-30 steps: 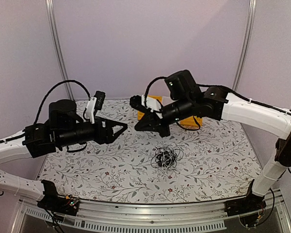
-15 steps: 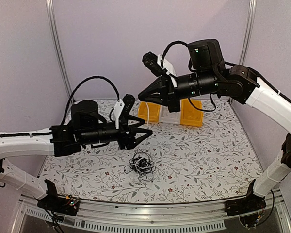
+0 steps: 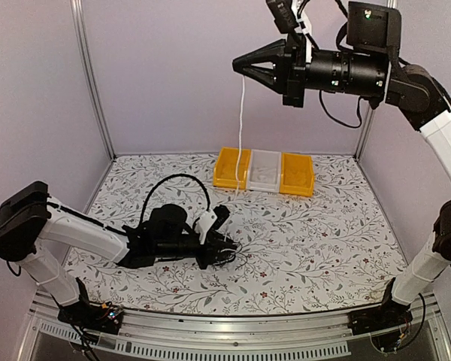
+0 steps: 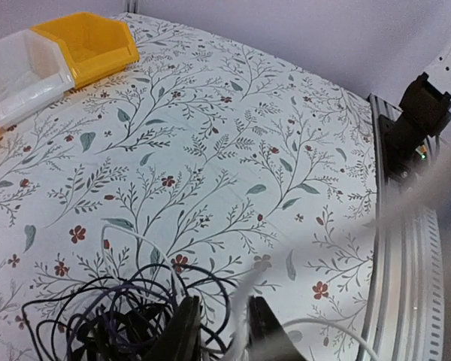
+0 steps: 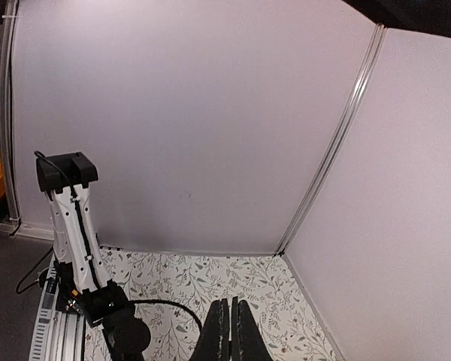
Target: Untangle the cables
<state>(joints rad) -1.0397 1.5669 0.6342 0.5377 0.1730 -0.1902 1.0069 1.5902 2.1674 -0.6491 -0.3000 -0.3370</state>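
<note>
**Right arm high with a white lead, left arm low at the black tangle**

Top view: the right gripper (image 3: 239, 65) is raised high, its fingers pinched on a thin white cable (image 3: 242, 128) that hangs straight down from its tip towards the flower-patterned tabletop (image 3: 323, 233). The left gripper (image 3: 227, 247) lies low on the table, its tips at the clump of thin black tangled wires (image 3: 237, 256). Beyond it stands a row of yellow (image 3: 231, 167), clear (image 3: 264, 170) and yellow (image 3: 298, 173) plastic bins.

Left wrist view: the jaws stand a little apart with wire loops and the blurred white cable (image 4: 244, 289) between them, and I cannot tell whether they pinch anything. The black clump (image 4: 113, 320) sits just left of the fingertips.

Right wrist view: the fingers (image 5: 220, 331) are pressed together, with the table far beneath.
</note>
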